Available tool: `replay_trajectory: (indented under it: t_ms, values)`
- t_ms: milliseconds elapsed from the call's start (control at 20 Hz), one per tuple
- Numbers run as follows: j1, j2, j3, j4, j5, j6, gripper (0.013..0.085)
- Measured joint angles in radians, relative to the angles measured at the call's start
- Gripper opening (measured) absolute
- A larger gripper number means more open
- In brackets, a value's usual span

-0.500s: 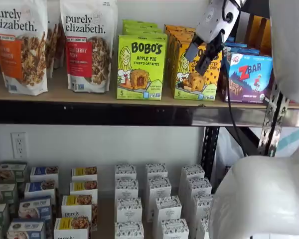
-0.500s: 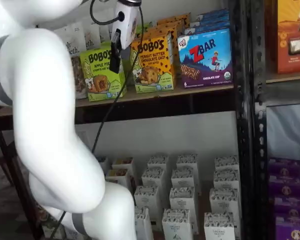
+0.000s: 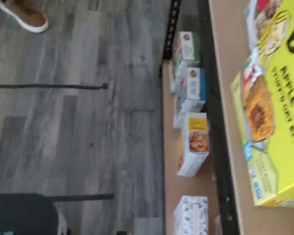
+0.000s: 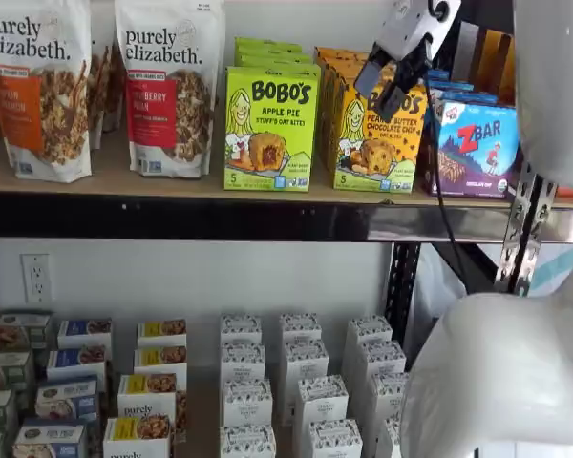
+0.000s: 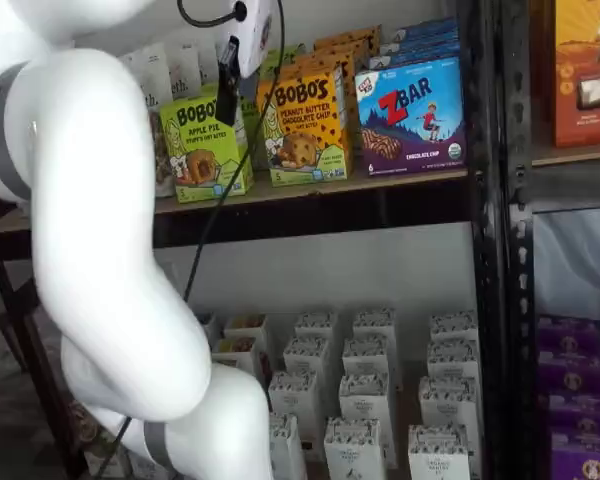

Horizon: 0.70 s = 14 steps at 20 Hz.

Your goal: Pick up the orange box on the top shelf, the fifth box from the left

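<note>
One orange box (image 4: 379, 136), yellow-orange with a green bottom band, stands beside the Zbar box (image 4: 477, 148); above it the gripper (image 4: 386, 84) hangs with fingers spread, holding nothing.

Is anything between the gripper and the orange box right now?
Nothing visible. The open gripper hangs in front of the orange box near its upper edge, in free air. The green box and blue box stand beside it, not in front.

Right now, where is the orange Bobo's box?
In both shelf views the orange box stands on the top shelf, between the green Apple Pie box and the blue Zbar box.
</note>
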State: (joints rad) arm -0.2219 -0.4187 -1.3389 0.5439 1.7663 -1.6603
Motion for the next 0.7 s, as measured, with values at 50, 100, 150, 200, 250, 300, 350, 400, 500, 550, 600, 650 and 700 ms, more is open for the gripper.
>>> replay_trajectory:
  t_ms: [50, 100, 150, 200, 250, 300, 350, 400, 500, 550, 600, 650, 700]
  values:
    - [-0.004, -0.008, 0.007, 0.013, -0.021, 0.0, 0.085]
    - [-0.008, -0.017, 0.018, 0.027, -0.048, 0.0, 0.085]
    - [-0.01, -0.03, 0.033, 0.043, -0.085, -0.001, 0.085]
    - [-0.012, -0.042, 0.048, 0.055, -0.12, -0.001, 0.085]
    - [-0.013, -0.05, 0.059, 0.065, -0.15, -0.002, 0.085]
    - [-0.015, -0.057, 0.068, 0.075, -0.177, -0.003, 0.085]
    - [-0.018, -0.062, 0.075, 0.082, -0.2, -0.005, 0.085]
    - [-0.02, -0.068, 0.082, 0.087, -0.222, -0.007, 0.085]
    - [-0.022, -0.077, 0.095, 0.092, -0.269, -0.012, 0.085]
    - [-0.022, -0.08, 0.101, 0.09, -0.29, -0.015, 0.085]
    - [-0.021, -0.083, 0.107, 0.085, -0.313, -0.018, 0.085]
    - [-0.021, -0.083, 0.11, 0.079, -0.332, -0.022, 0.085]
    - [-0.021, -0.081, 0.11, 0.075, -0.344, -0.025, 0.085]
